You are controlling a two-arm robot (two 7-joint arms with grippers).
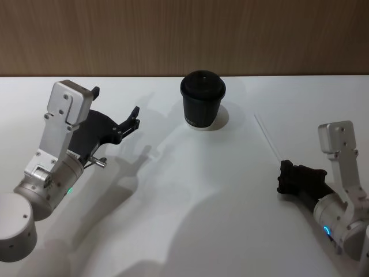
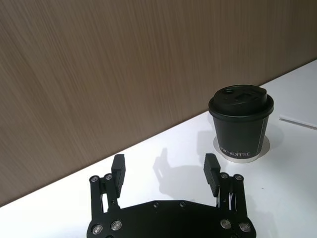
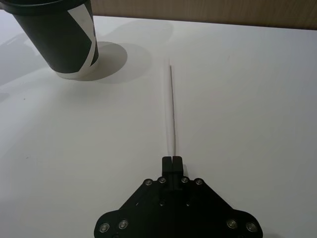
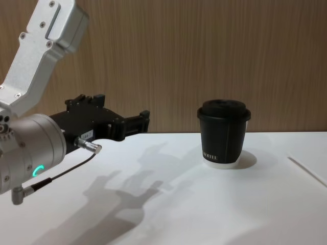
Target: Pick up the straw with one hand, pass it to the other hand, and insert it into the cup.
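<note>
The thin white straw (image 1: 267, 135) lies flat on the white table, to the right of the cup (image 1: 202, 103). The cup is black, has a domed lid and stands upright near the back wall. My right gripper (image 1: 282, 168) is low at the straw's near end. In the right wrist view its fingertips (image 3: 172, 159) are shut on the tip of the straw (image 3: 172, 109), which runs straight away toward the back wall. My left gripper (image 1: 115, 103) hovers open left of the cup, holding nothing. The left wrist view shows its fingers spread wide (image 2: 164, 163), with the cup (image 2: 241, 124) beyond them.
A brown wood-grain wall (image 1: 184, 34) closes off the back of the table (image 1: 190, 190). The cup stands close to that back edge, and white tabletop stretches between the two arms.
</note>
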